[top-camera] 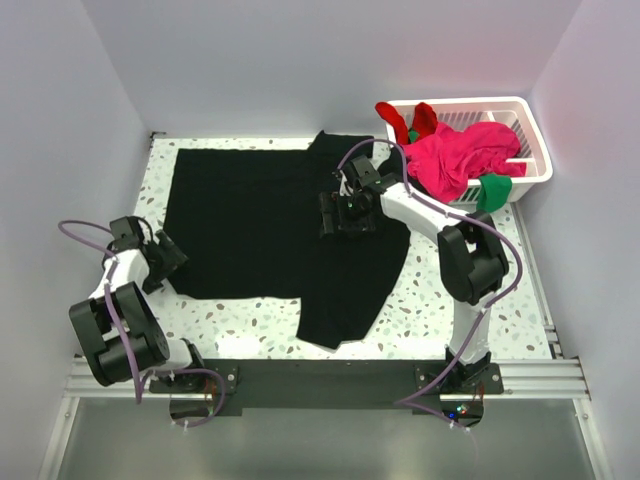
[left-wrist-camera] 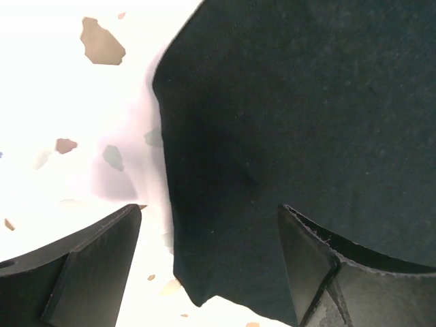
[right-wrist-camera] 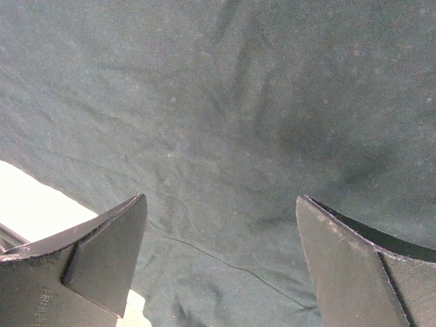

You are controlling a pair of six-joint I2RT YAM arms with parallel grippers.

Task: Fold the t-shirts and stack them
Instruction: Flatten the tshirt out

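A large black t-shirt [top-camera: 260, 215] lies spread flat on the speckled table, with a flap hanging toward the front edge. My left gripper [top-camera: 170, 258] is open at the shirt's near left corner; in the left wrist view that corner [left-wrist-camera: 197, 286] lies between my fingers [left-wrist-camera: 88, 266]. My right gripper [top-camera: 345, 215] is open and low over the shirt's right middle; the right wrist view shows only black cloth [right-wrist-camera: 225, 136] between the fingers [right-wrist-camera: 102, 259]. Magenta-pink [top-camera: 460, 155], red [top-camera: 410, 118] and green [top-camera: 492, 190] shirts spill from the basket.
The white slatted basket [top-camera: 530, 140] stands at the back right corner. White walls close in the table at the back and both sides. Bare speckled table [top-camera: 440, 310] shows at the front right and front left.
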